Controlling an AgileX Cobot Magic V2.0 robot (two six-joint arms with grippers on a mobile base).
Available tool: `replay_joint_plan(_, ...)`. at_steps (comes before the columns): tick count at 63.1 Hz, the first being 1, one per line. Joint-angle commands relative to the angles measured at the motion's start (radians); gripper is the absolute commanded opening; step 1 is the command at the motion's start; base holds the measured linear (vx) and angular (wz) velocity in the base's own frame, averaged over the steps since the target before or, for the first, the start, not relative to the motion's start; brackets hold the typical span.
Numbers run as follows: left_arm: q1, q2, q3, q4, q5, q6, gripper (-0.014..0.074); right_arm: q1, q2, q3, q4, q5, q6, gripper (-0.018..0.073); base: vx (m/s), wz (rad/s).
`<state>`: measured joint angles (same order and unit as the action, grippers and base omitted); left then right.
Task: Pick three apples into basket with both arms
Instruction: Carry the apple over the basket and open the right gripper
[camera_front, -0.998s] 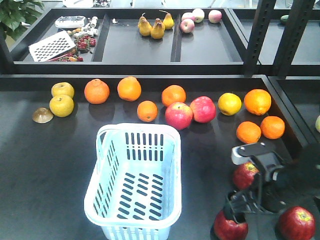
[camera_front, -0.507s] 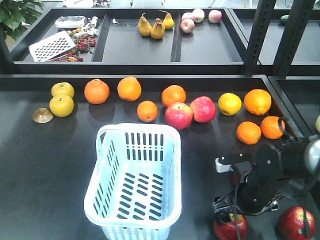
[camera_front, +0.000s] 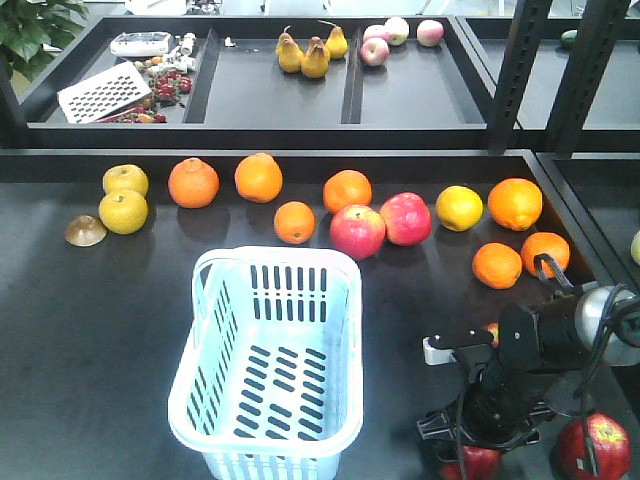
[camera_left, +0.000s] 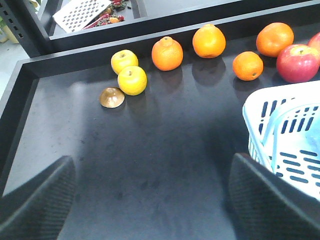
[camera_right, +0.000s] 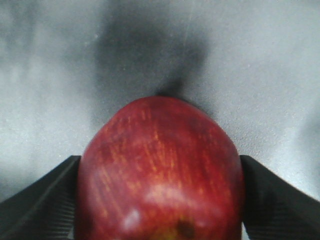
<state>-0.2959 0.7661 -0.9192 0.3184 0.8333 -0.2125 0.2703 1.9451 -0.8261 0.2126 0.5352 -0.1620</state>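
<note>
At the counter's (camera_front: 100, 350) front right corner the right arm (camera_front: 530, 345) hid most of two dark apples (camera_front: 480, 465); the frame cropped a third apple (camera_front: 600, 445).

No readable text, label or number anywhere.

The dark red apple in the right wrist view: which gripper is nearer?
Right. The right gripper straddles the apple; the left gripper hangs over the table, beyond the basket.
</note>
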Motion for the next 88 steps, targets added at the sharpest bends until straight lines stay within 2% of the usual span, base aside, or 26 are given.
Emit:
replay_joint_plan(1, 0.0, -0.001, -0.024, 0.009, -0.059, -0.01, 0.0585, 0.0, -0.056, -0.018, 0.002, -0.001, -0.007, 0.0302, 0.0, 0.0)
replay_joint_plan(6, 0.0, -0.001, -0.024, 0.009, -0.059, -0.01, 0.0585, 0.0, -0.091, -0.018, 0.002, 0.006, -0.007, 0.0274, 0.0, 0.0)
replay_joint_plan(20, 0.0, -0.001, -0.024, 0.009, -0.059, -0.01, 0.0585, 0.0, -0.293, -0.018, 0.011, 0.079, -0.007, 0.0274, 0.0, 0.0)
replay_joint_plan(34, 0.0, -0.001, -0.024, 0.009, -0.059, -0.01, 0.0585, 0.004, -0.576, -0.018, 0.103, 0.14, -0.01, 0.0274, 0.0, 0.0)
replay_joint_plan(40, 0.0, -0.001, -0.024, 0.009, -0.059, -0.01, 0.0585, 0.06, -0.681, -0.018, 0.124, 0.132, -0.044, 0.0274, 0.0, 0.0)
replay_joint_plan(45, 0.0, -0.001, -0.024, 0.009, -0.059, -0.01, 0.0585, 0.14, -0.724, -0.018, 0.14, 0.098, -0.061, 0.0274, 0.0, 0.0)
replay_joint_plan(55, 0.0, -0.001, -0.024, 0.009, -0.059, -0.01, 0.0585, 0.296, -0.692, -0.022, 0.14, -0.046, -0.061, 0.0275, 0.0, 0.0)
replay_joint_plan(63, 0.0, -0.001, -0.024, 0.009, -0.059, -0.01, 0.0585, 0.374, -0.586, -0.09, 0.14, -0.067, -0.073, 0.0288, 0.0, 0.0)
replay_joint_plan(68, 0.0, -0.001, -0.024, 0.009, -0.059, -0.01, 0.0585, 0.397, -0.511, -0.142, 0.14, -0.068, -0.083, 0.0309, 0.0, 0.0)
replay_joint_plan(76, 0.0, -0.001, -0.024, 0.009, -0.059, -0.01, 0.0585, 0.409, -0.396, -0.234, 0.132, -0.065, -0.093, 0.0392, 0.0, 0.0)
replay_joint_plan(88, 0.0, -0.001, -0.024, 0.009, -0.059, -0.01, 0.0585, 0.409, -0.324, -0.287, 0.132, -0.051, -0.108, 0.0577, 0.0, 0.0)
